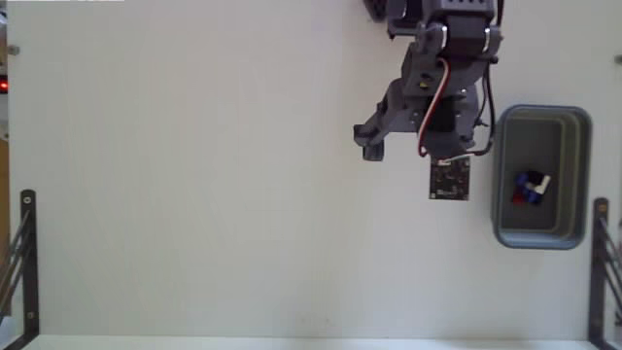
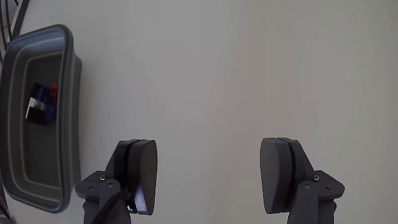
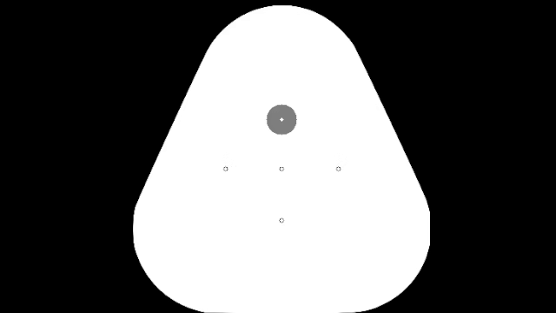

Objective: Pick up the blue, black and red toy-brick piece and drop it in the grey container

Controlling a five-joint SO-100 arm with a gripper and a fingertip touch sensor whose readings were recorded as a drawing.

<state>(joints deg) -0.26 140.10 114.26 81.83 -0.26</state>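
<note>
The toy-brick piece (image 1: 530,188), a small cluster of red, blue and black with a white bit, lies inside the grey container (image 1: 581,175) at the right of the fixed view. The wrist view shows the piece (image 2: 42,102) on the dark floor of the container (image 2: 73,112) at the far left. My gripper (image 1: 426,144) hangs over the bare white table just left of the container. It is open (image 2: 211,177), its two dark fingers (image 2: 142,174) wide apart with nothing between them.
A small dark circuit board (image 1: 449,179) hangs from the arm's wrist. Dark metal brackets stand at the table's left edge (image 1: 24,255) and right edge (image 1: 601,255). A white table surface spreads to the left and front.
</note>
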